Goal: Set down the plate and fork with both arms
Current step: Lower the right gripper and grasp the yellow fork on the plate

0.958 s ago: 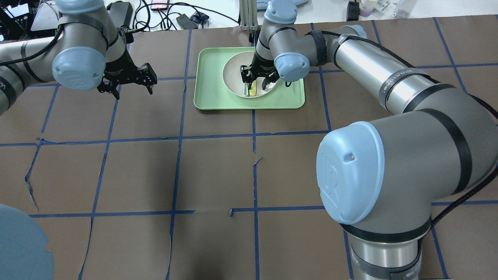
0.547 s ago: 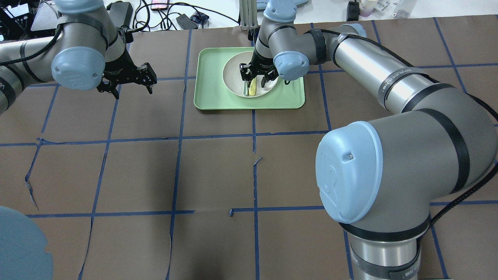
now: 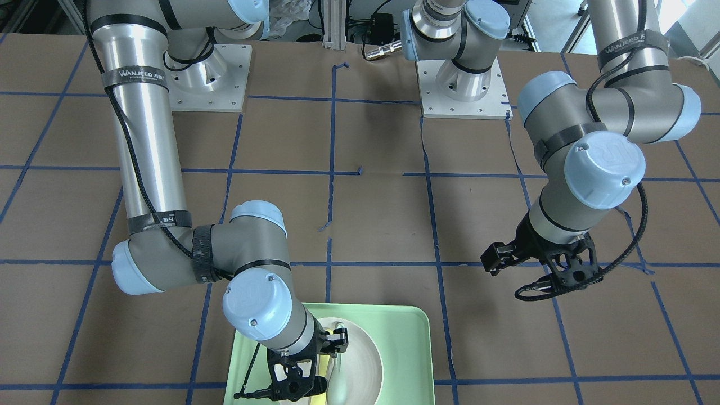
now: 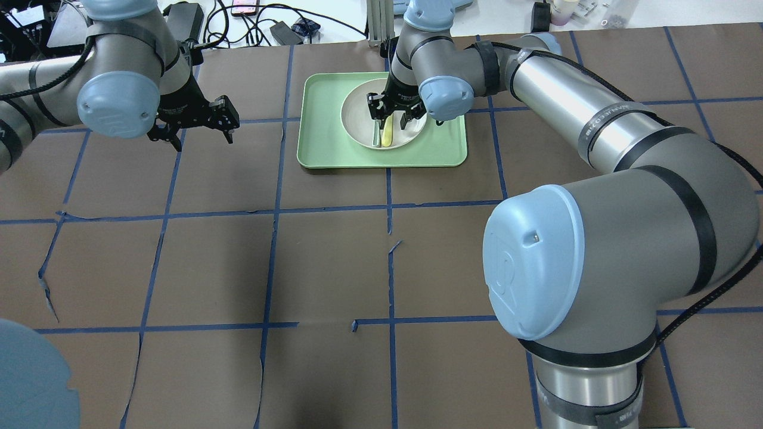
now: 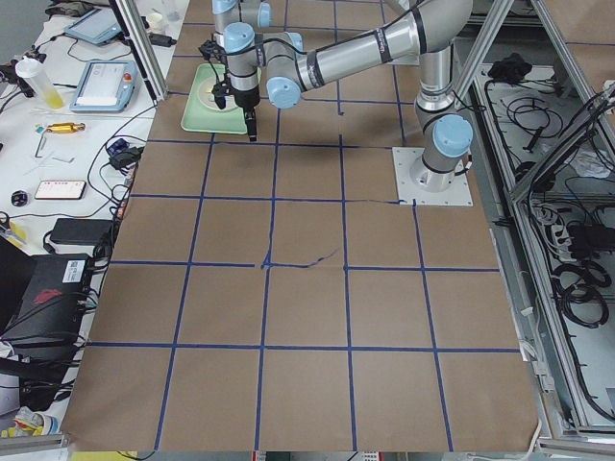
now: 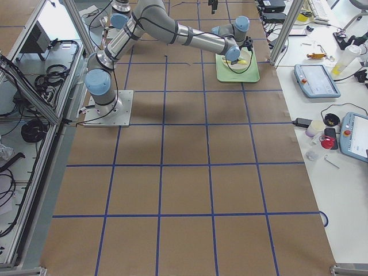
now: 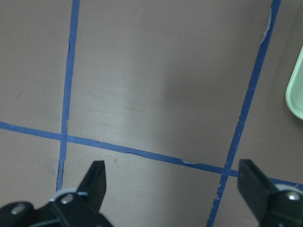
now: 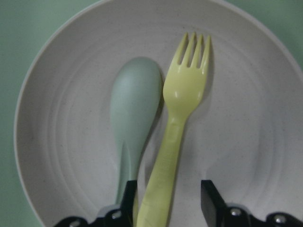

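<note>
The off-white plate lies in the mint-green tray. The pale-yellow fork lies in the plate, right beside a grey-green spoon. My right gripper is open and low over the plate, its fingers on either side of the fork's handle. The right wrist view shows the fork, the spoon and the plate, with the gripper around the handle end. My left gripper is open and empty above bare table left of the tray; it also shows in the left wrist view.
The table is brown paper with a blue tape grid. Cables and small devices lie beyond the far edge. The tray's corner shows at the right edge of the left wrist view.
My right gripper has shifted a little toward the far side of the plate and sits closer around the fork's handle. The left arm has barely moved.
</note>
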`<state>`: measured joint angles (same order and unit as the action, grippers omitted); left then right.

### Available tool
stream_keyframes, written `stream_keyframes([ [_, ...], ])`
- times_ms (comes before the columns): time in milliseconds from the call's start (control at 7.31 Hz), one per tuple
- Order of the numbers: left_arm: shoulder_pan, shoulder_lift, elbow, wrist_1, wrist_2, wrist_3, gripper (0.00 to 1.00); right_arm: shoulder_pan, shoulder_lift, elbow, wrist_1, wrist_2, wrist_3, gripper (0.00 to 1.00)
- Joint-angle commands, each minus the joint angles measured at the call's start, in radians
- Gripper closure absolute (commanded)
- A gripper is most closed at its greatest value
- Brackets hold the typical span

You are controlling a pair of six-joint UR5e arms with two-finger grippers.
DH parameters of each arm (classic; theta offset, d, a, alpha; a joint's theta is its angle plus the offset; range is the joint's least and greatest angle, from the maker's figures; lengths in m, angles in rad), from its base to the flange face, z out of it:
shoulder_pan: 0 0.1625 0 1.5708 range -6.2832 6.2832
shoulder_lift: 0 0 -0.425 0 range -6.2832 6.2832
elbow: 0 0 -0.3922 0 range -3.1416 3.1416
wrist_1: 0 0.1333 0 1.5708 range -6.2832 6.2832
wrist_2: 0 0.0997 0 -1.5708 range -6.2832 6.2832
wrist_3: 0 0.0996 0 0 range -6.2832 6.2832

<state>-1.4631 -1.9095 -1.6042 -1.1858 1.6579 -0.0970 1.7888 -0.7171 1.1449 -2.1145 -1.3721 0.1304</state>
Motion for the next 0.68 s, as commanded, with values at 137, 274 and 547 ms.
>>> stream_keyframes([
  [137, 0.0, -0.002, -0.016, 0.0, -0.001, -0.001, 0.0, 0.0, 0.008, 0.004, -0.024, -0.016, 0.002, 0.45],
  [274, 0.0, -0.002, -0.029, 0.003, -0.003, -0.006, 0.0, 0.0, 0.01, 0.004, -0.024, -0.013, 0.012, 0.45],
  [547, 0.0, -0.01, -0.08, 0.099, -0.004, -0.007, 0.0, 0.0, 0.014, 0.001, -0.024, -0.012, 0.012, 0.45],
])
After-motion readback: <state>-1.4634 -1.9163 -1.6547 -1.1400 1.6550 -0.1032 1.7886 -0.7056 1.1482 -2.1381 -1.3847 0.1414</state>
